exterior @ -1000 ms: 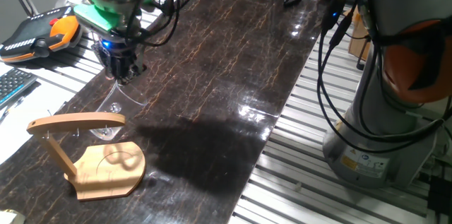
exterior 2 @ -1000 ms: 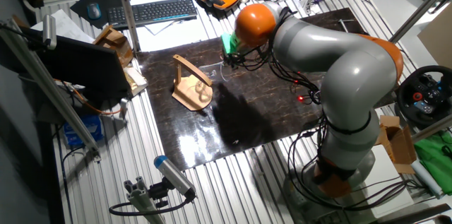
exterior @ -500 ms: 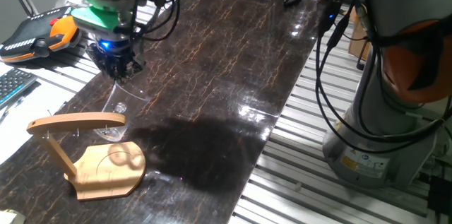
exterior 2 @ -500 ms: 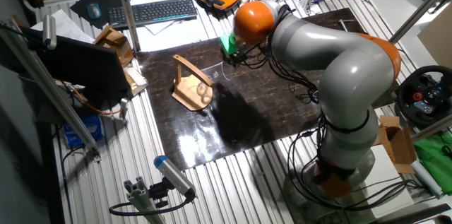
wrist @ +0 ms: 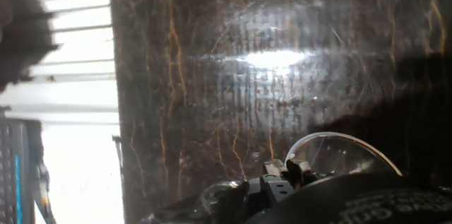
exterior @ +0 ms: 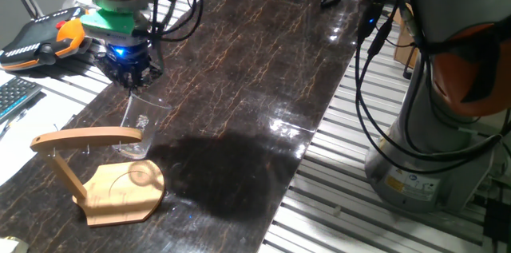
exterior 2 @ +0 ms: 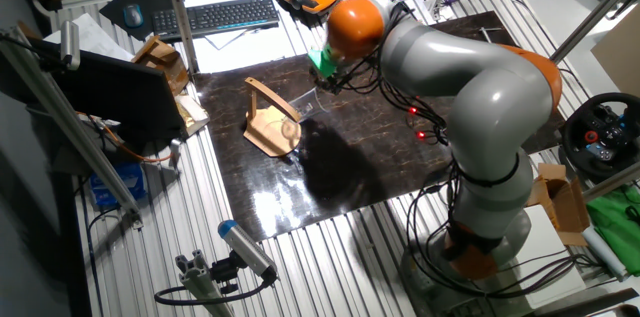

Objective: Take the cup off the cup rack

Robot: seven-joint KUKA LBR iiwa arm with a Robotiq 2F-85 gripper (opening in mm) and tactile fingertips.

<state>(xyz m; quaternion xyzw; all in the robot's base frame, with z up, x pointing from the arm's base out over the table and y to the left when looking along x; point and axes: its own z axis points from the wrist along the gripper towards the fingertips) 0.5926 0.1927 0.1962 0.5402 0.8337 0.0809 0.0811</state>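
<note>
The gripper (exterior: 131, 80) pinches the rim of the cup (exterior: 140, 128), its fingers closed on the glass. The cup hangs tilted at 2 o'clock of the cup rack (exterior: 102, 175), beside its top bar.

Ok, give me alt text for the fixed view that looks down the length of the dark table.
A robot gripper holds a clear glass cup by its rim, just beside the top bar of a light wooden cup rack on a dark marbled table. An orange and black handheld controller lies at the left edge.
</note>
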